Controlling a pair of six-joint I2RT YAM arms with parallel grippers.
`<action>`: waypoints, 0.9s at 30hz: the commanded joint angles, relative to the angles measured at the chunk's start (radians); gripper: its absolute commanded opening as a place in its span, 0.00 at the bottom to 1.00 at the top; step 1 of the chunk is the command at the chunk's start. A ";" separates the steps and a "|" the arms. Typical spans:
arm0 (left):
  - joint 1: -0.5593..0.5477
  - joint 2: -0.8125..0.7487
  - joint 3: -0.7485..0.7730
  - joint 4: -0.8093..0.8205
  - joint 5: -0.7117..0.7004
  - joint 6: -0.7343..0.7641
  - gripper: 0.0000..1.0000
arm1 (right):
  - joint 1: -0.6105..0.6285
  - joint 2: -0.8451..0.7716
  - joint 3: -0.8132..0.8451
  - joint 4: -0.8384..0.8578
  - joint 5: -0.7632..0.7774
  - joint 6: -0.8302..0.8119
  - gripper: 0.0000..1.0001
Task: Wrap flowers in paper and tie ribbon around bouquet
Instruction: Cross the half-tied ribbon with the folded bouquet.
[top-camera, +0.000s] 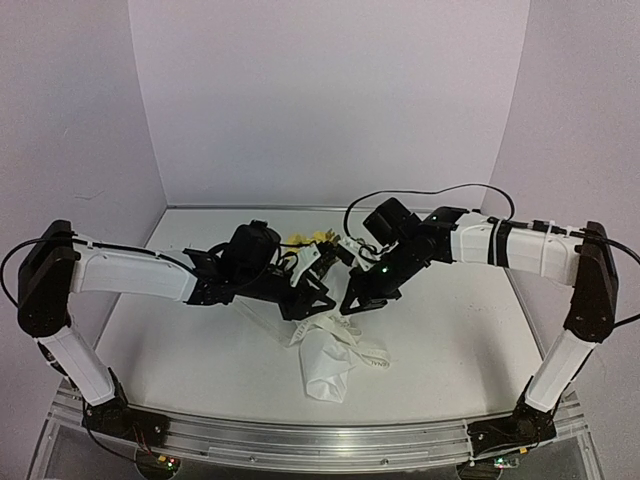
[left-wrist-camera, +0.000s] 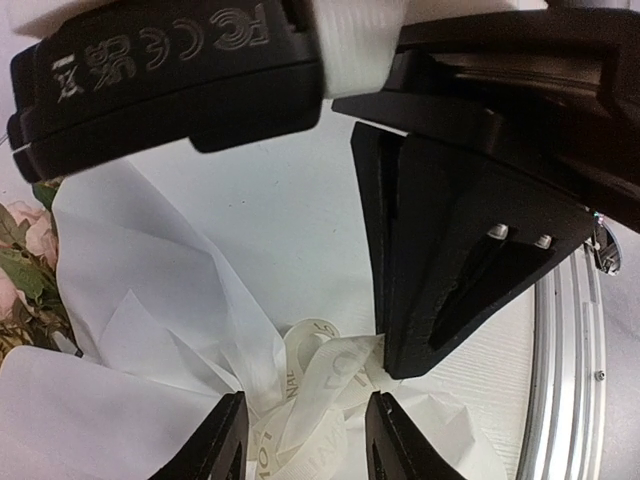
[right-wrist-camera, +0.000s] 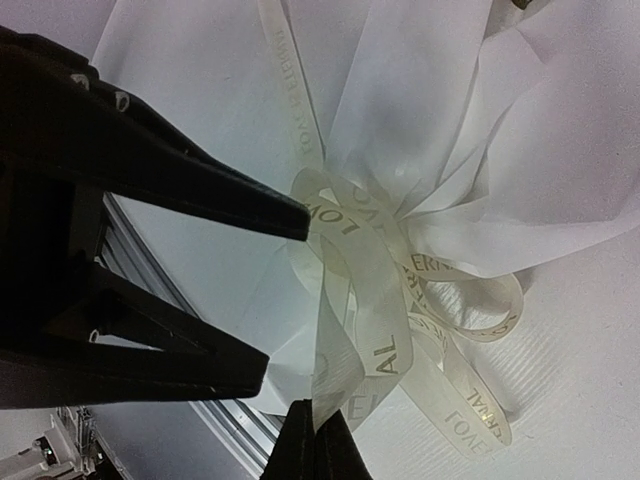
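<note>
The bouquet lies mid-table, its white paper (top-camera: 326, 370) cone pointing toward the near edge and the yellow flowers (top-camera: 306, 239) at the far end. A cream ribbon (right-wrist-camera: 372, 300) with printed lettering is looped around the gathered paper (right-wrist-camera: 450, 120). My right gripper (right-wrist-camera: 316, 412) is shut on a strand of the ribbon and pulls it up from the knot. My left gripper (left-wrist-camera: 307, 402) stands open, its fingers (left-wrist-camera: 222, 440) on either side of the ribbon (left-wrist-camera: 318, 345) loops. Both grippers meet over the paper's waist, left gripper (top-camera: 320, 297) beside right gripper (top-camera: 353, 302). Pink and green flowers (left-wrist-camera: 20, 250) show at the left edge.
An aluminium rail (top-camera: 330, 445) runs along the table's near edge. White walls enclose the table at the back and sides. The white tabletop (top-camera: 180, 340) extends around the bouquet.
</note>
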 joint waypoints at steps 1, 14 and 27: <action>0.002 0.024 0.068 -0.016 0.052 0.043 0.43 | 0.010 -0.027 0.036 -0.001 -0.010 -0.021 0.00; 0.003 0.083 0.094 -0.013 0.073 0.097 0.46 | 0.018 -0.021 0.066 -0.002 -0.025 -0.034 0.00; 0.003 0.133 0.097 0.078 0.116 0.054 0.14 | 0.020 -0.025 0.057 -0.004 0.026 -0.028 0.04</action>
